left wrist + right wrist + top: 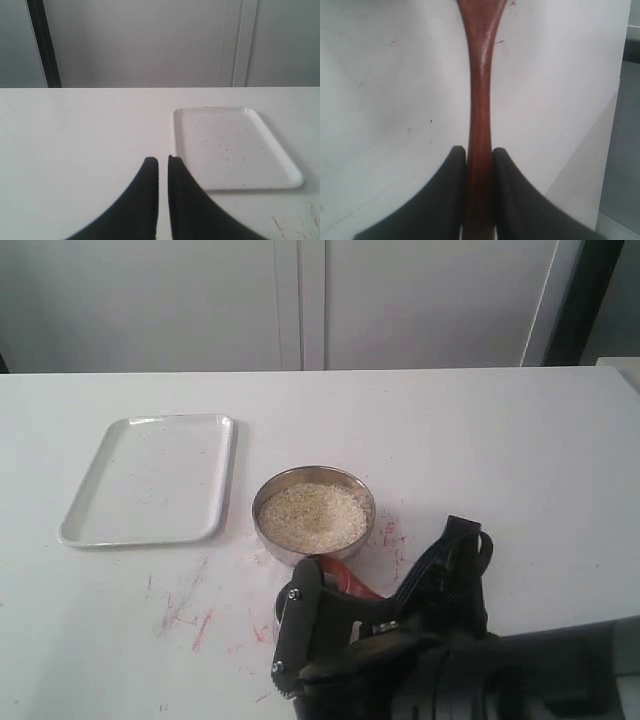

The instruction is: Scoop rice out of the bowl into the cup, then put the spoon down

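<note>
The steel bowl (268, 532) stands at the table's middle, filled with off-white rice (312, 515). My right gripper (480, 151) is shut on the handle of the reddish-brown wooden spoon (480, 90). The handle runs out from the fingers over the white table, and the head is cut off at the frame edge. In the exterior view a bit of the spoon (350, 578) shows just in front of the bowl, above my right arm (400, 640). My left gripper (161, 160) is slightly open with nothing in it, over bare table beside the tray. The cup is hidden or out of view.
A flat white rectangular tray (150, 480) (235, 145) lies to the left of the bowl. Red smears (195, 625) mark the table in front of the tray and around the bowl. White cabinet doors stand behind the table's far edge.
</note>
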Controlling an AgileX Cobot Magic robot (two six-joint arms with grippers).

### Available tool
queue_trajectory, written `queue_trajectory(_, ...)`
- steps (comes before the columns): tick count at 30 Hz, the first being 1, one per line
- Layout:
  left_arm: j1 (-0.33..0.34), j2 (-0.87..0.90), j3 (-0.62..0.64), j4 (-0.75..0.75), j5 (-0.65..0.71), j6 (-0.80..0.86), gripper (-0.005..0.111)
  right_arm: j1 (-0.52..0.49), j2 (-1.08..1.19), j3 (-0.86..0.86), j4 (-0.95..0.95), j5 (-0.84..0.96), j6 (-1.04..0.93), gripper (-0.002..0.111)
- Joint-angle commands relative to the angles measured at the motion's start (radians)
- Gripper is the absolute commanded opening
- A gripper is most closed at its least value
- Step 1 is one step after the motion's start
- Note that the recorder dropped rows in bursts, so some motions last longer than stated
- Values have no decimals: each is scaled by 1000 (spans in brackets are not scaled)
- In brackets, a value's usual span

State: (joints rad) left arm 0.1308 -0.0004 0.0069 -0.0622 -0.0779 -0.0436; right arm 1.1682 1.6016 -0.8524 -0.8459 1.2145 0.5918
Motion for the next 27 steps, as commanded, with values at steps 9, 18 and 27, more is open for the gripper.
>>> queue_trajectory(9,-4,0,-7,-5,-4,-5,14,28,0,19,-33,7,41,0)
queue_trajectory(18,-4,0,-7,-5,-4,-5,14,35,0,101,-124,7,140,0)
queue_trajectory(27,-4,0,-7,-5,-4,-5,14,77,0,107,-135,7,148,0)
